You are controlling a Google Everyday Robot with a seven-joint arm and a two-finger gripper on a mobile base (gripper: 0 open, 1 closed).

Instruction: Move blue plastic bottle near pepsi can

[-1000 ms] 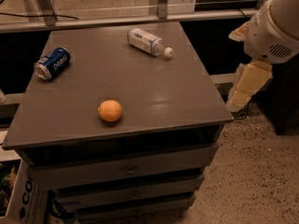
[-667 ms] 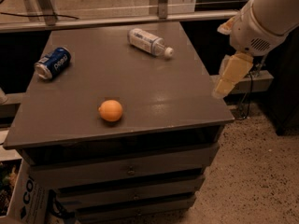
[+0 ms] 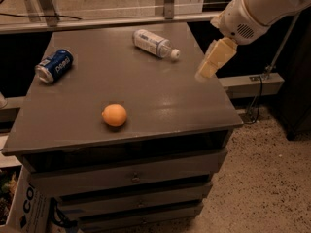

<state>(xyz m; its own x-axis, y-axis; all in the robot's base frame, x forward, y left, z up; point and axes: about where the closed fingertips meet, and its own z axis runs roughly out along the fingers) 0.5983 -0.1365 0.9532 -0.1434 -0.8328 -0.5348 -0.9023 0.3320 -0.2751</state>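
The blue plastic bottle point(image 3: 154, 43) lies on its side at the back middle of the grey cabinet top point(image 3: 160, 96), its white cap pointing right and toward the front. The pepsi can point(image 3: 54, 65) lies on its side near the back left edge. My gripper point(image 3: 206, 71) hangs from the white arm point(image 3: 257, 8) above the right edge of the cabinet top, to the right of the bottle and a little nearer the front. It touches nothing.
An orange point(image 3: 114, 115) sits on the cabinet top toward the front left. The cabinet has drawers point(image 3: 131, 176) below. A metal rail point(image 3: 97, 23) runs behind the top. A speckled floor point(image 3: 272, 178) lies to the right.
My arm and gripper have moved left, from beside the cabinet's right edge to over its right side, closer to the bottle. The bottle, can and orange have not moved.
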